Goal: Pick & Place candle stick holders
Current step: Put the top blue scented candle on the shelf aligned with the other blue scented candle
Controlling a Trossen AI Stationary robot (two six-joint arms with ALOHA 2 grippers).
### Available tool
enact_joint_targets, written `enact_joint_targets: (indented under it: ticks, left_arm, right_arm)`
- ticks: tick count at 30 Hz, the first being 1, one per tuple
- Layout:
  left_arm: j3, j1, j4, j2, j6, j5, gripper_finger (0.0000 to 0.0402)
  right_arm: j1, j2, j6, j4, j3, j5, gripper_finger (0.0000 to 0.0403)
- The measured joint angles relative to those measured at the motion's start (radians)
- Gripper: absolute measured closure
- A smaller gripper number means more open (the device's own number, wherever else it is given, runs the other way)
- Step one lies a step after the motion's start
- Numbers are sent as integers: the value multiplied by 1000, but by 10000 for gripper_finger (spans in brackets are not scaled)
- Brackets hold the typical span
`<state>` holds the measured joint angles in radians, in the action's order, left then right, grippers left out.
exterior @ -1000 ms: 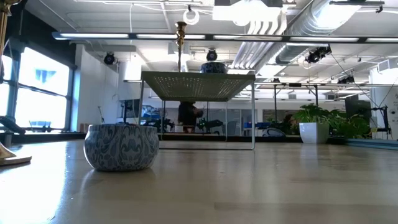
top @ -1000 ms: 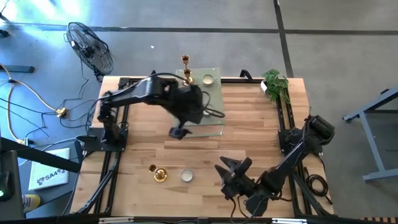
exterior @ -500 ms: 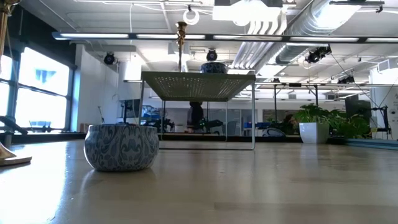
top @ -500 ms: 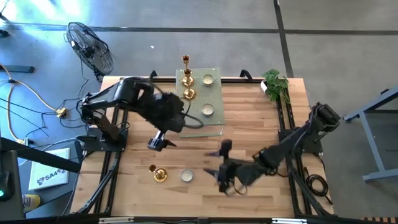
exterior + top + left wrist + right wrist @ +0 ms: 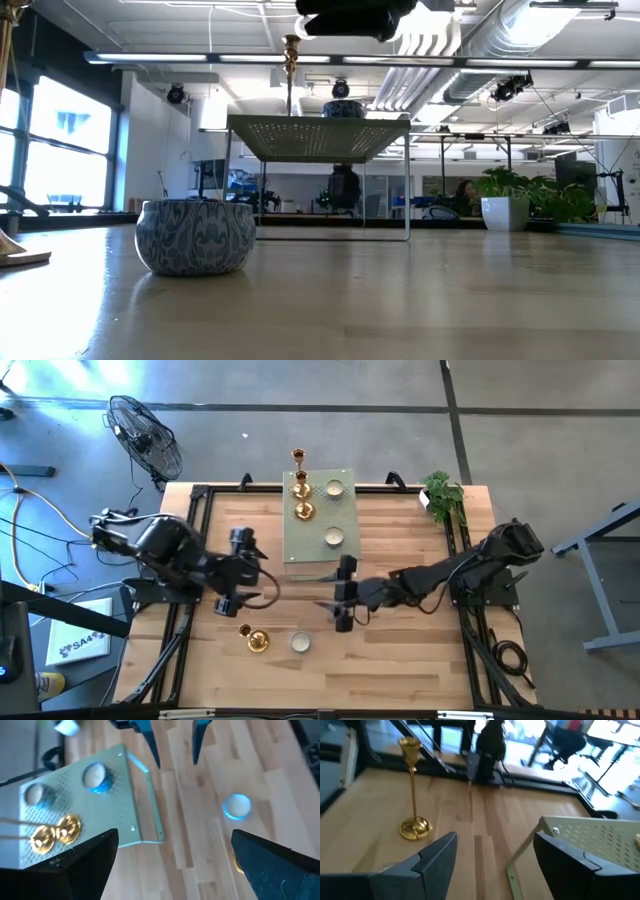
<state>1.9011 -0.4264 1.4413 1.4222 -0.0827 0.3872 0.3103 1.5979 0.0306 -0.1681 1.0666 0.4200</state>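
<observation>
Pale green perforated slab [image 5: 321, 524] stands raised on the wooden table [image 5: 400, 650], toward its far edge. On the slab: two gold candle stick holders [image 5: 303, 510] along its left part and two cream cups [image 5: 333, 537] on its right part, one far, one near. Third gold holder [image 5: 257, 641] off the slab, on bare wood near the table's front edge, to the slab's front-left; third cream cup [image 5: 300, 643] just beside it, apart, not touching. Left gripper [image 5: 241, 574] above the table off the slab's left front corner, fingers spread, nothing between them. Right gripper [image 5: 342, 592] just in front of the slab's near edge, fingers spread wide, empty. Potted plant [image 5: 441, 494] at the far right corner, well apart from the slab. Floor fan [image 5: 146, 434] beyond the table's left far corner.
</observation>
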Motion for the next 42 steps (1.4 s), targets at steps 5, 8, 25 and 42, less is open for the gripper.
enact_joint_targets:
  ticks: [5, 8, 25, 42]
  left_arm:
    - [-251, -13, -155, -177, -34, 75, 18]
    - [-388, -12, -268, -283, -33, 98, 18]
    - [-986, -12, -935, -685, 116, 41, 18]
    - [-1082, -12, -1023, -711, 168, 60, 18]
  right_arm:
    - [-69, -47, 6, -254, -151, -151, 144]
    - [-124, -77, -12, -420, -250, -243, 144]
    - [-329, -79, -87, -485, -345, -525, 144]
    - [-414, -79, -138, -495, -410, -541, 144]
